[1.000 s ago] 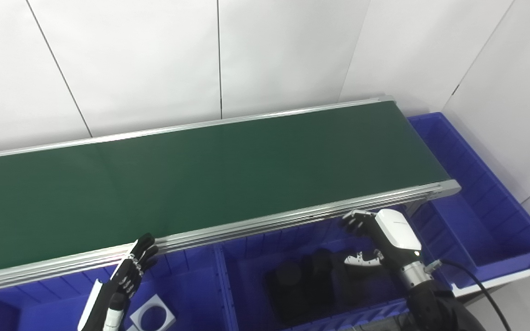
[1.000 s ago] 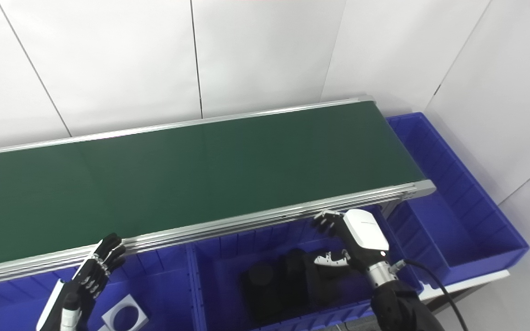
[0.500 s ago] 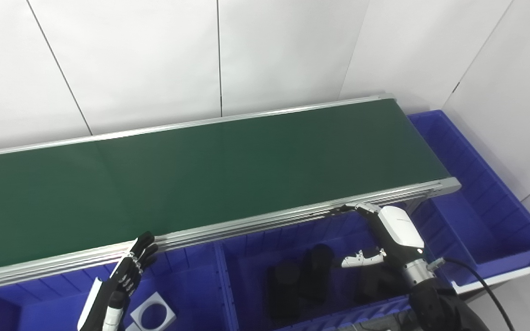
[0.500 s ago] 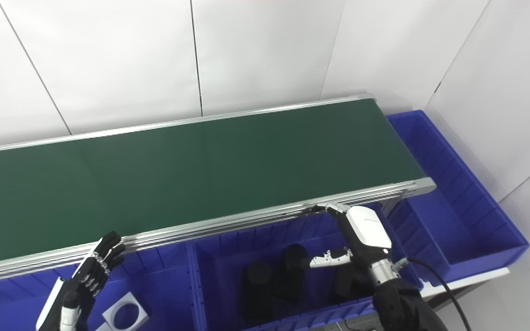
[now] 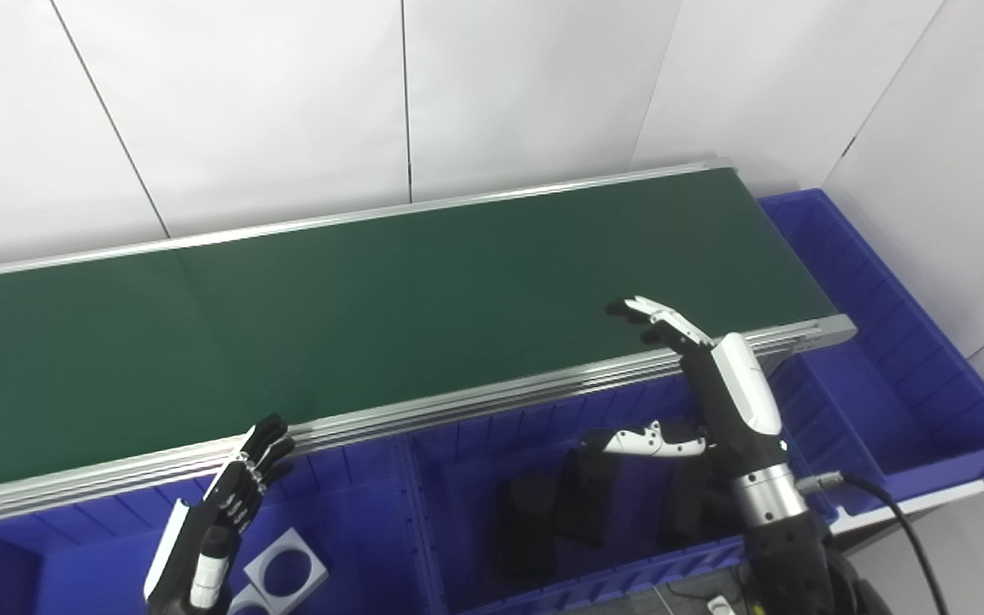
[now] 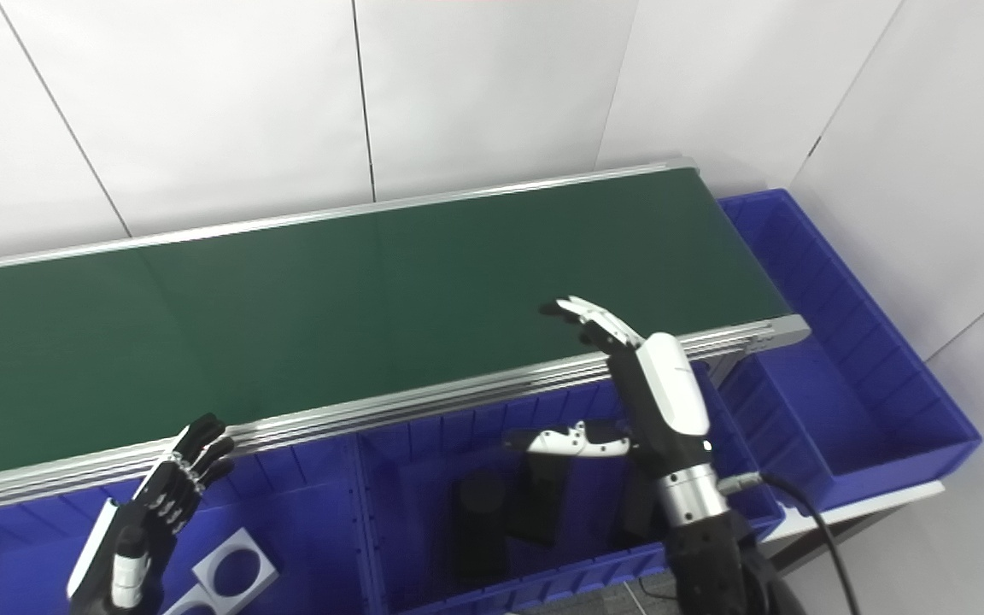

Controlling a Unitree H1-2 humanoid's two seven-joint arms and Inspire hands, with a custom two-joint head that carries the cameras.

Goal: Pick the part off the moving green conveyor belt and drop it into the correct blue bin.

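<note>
Right hand (image 5: 718,376) raised over the green conveyor belt (image 5: 372,316) near its end, fingers spread, empty; left hand (image 5: 231,504) spread below the rail. No part visible on belt; black parts (image 5: 560,512) in blue bin (image 5: 629,581).

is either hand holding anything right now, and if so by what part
Nothing is held. The right hand is open, fingers spread above the belt's near edge. The left hand is open too, fingers straight, over the left bin.

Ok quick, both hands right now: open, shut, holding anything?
Left hand: open, empty, by the belt's near rail.
Right hand: open, empty, fingers spread above the conveyor belt.
</note>
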